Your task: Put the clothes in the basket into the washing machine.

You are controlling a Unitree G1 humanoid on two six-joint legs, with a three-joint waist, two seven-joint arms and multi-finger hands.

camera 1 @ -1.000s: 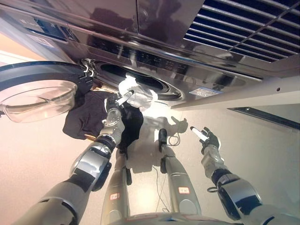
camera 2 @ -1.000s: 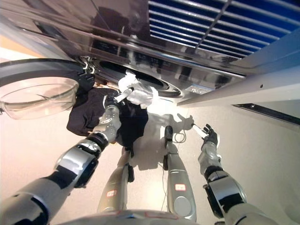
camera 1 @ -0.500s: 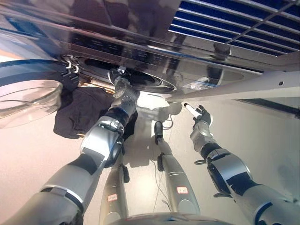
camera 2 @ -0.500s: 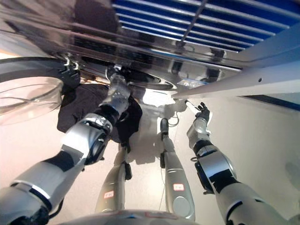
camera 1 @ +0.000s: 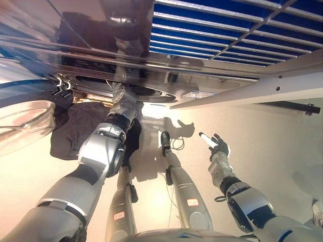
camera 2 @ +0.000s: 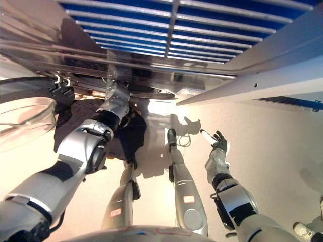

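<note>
The washing machine (camera 1: 101, 60) fills the top of both views, with its round drum opening (camera 1: 149, 92) in the middle. Its glass door (camera 1: 20, 121) stands open at the left. My left arm (camera 1: 121, 108) reaches up into the opening, and the hand is hidden inside the drum. A dark garment (camera 1: 75, 128) hangs below the opening, beside that arm. No white cloth shows. My right hand (camera 1: 217, 146) is held in free air to the right, fingers spread and empty, apart from the machine.
A pale beam (camera 1: 252, 88) runs out from the machine's right side above my right hand. A person's shoe (camera 2: 304, 231) shows on the floor at the lower right. The beige floor (camera 1: 282, 151) lies to the right.
My left hand, which held a white cloth at the drum's mouth, has gone into the drum; the white cloth is out of sight. The camera has shifted. My right hand stays open.
</note>
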